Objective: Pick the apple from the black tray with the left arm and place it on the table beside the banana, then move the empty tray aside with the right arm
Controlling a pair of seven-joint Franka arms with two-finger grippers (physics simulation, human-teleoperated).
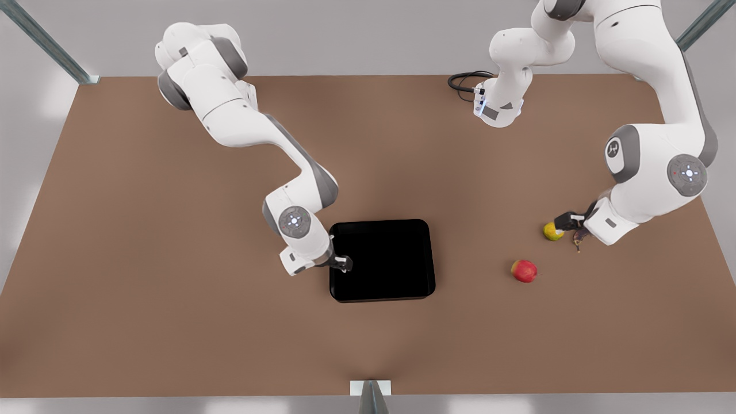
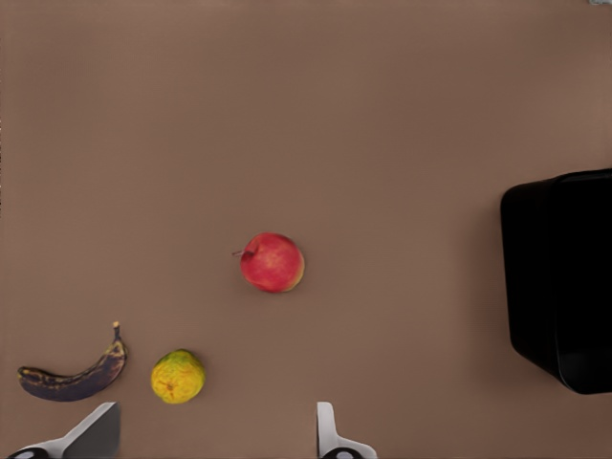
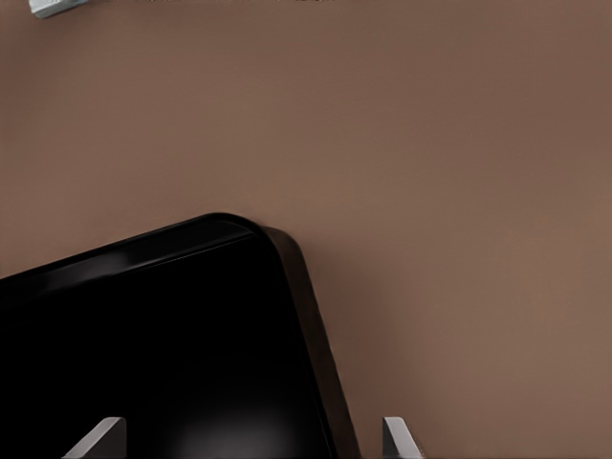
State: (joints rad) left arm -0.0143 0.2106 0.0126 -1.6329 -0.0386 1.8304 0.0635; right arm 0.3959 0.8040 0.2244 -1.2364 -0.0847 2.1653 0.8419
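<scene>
Apple (image 1: 524, 271) lies on the table (image 1: 172, 287); left gripper (image 1: 566, 221) waits wide open, empty; right gripper (image 3: 253, 440) — spread, holding nothing — should seat squarely over the black tray (image 1: 382, 260) rim, then close.

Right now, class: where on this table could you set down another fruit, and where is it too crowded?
Bare table lies on the front view's left of the black tray, and between tray and apple. It is crowded where the left tool, open, hangs over the yellow-green fruit and banana. The right tool, open, straddles the tray's rim.
</scene>
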